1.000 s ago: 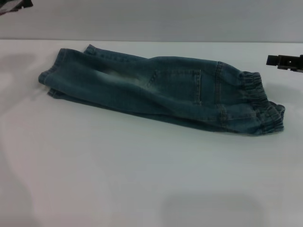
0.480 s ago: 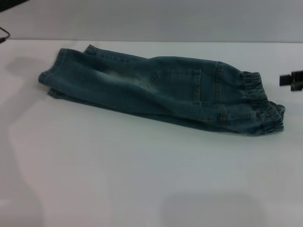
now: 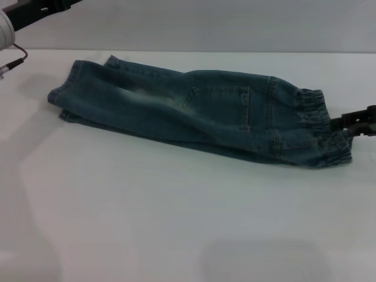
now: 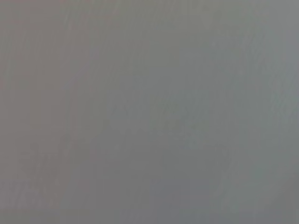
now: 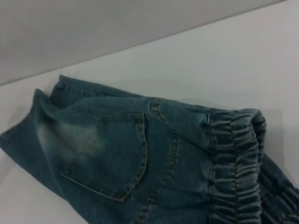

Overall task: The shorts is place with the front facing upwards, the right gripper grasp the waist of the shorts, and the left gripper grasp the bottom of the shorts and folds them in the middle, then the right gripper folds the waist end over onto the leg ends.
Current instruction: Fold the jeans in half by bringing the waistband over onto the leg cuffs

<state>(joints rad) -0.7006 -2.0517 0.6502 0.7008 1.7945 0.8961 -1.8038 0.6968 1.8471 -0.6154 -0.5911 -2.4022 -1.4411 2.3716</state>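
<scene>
Denim shorts point(image 3: 200, 114) folded lengthwise, no readable label; right claw point(image 3: 352, 122) at waist end point(image 3: 320, 126), grip state unclear.

Shorts point(image 3: 194, 114): blue denim, folded lengthwise, flat on white table point(image 3: 176, 223). Waist end point(image 3: 320, 126) just beside right gripper point(image 3: 352, 122); leg ends point(image 3: 73, 88) well apart from it, nearer left arm point(image 3: 23, 14).
</scene>
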